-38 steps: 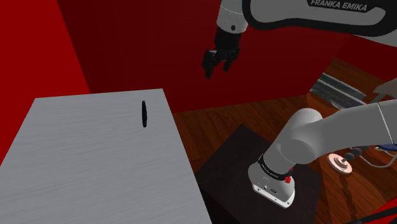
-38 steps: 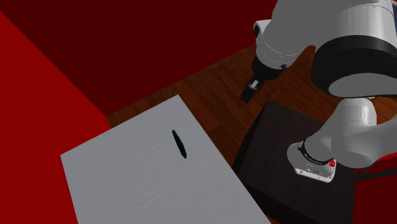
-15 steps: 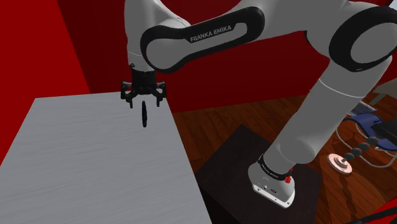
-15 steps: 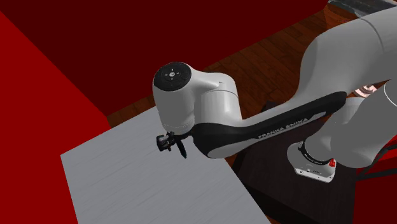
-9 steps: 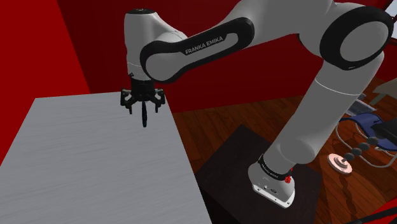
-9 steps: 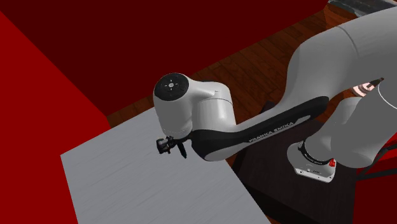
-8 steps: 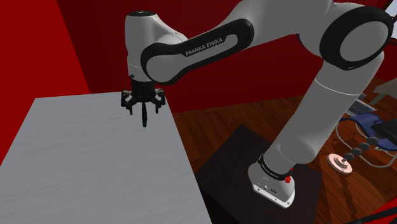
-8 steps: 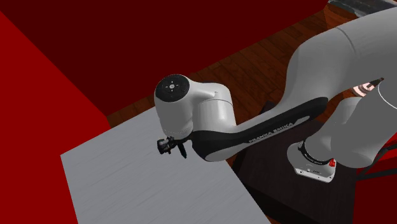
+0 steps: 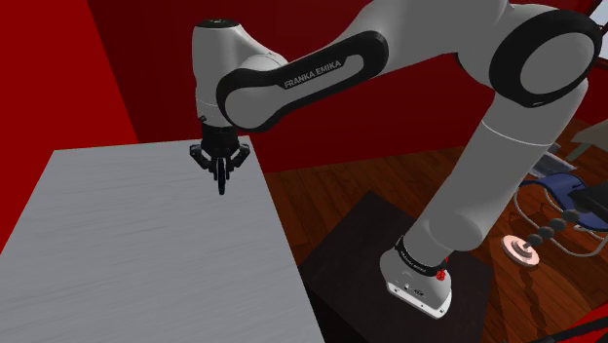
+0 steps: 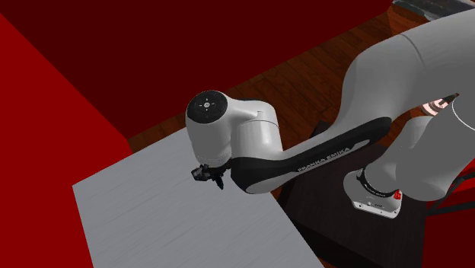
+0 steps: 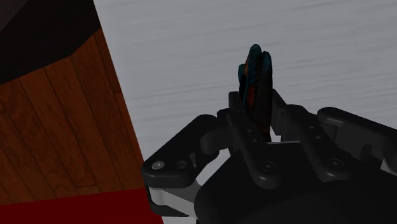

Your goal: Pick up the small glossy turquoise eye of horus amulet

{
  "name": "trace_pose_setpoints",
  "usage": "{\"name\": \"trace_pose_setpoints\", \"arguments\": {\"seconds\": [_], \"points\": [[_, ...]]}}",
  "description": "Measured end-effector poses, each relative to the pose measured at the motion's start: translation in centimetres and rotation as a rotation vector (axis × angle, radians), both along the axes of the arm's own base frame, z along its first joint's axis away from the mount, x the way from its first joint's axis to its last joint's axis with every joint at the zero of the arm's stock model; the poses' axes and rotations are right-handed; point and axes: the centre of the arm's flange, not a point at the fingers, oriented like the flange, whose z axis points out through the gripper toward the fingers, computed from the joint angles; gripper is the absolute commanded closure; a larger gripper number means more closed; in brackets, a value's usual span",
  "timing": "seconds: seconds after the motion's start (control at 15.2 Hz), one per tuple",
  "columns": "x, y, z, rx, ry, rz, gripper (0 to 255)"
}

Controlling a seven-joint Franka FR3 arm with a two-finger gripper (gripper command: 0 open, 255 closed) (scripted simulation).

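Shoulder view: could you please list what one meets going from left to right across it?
Bright red wall → grey table → pincer shut on the dark amulet → dark stand → pale round disc.

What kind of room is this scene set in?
Likely a sparsely furnished room in a house: deep red walls, a dark wood-plank floor, and a plain grey table, where the tool is shut on the amulet.
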Motion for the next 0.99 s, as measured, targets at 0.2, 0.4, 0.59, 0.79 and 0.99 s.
{"name": "trace_pose_setpoints", "arguments": {"seconds": [0.2,0.4,0.59,0.79,0.99], "points": [[0.0,0.0,0.0,0.000,0.000,0.000,255],[0.1,0.0,0.9,0.000,0.000,0.000,255],[0.2,0.0,2.5,0.000,0.000,0.000,255],[0.1,0.0,4.1,0.000,0.000,0.000,255],[0.0,0.0,5.7,0.000,0.000,0.000,255]]}}
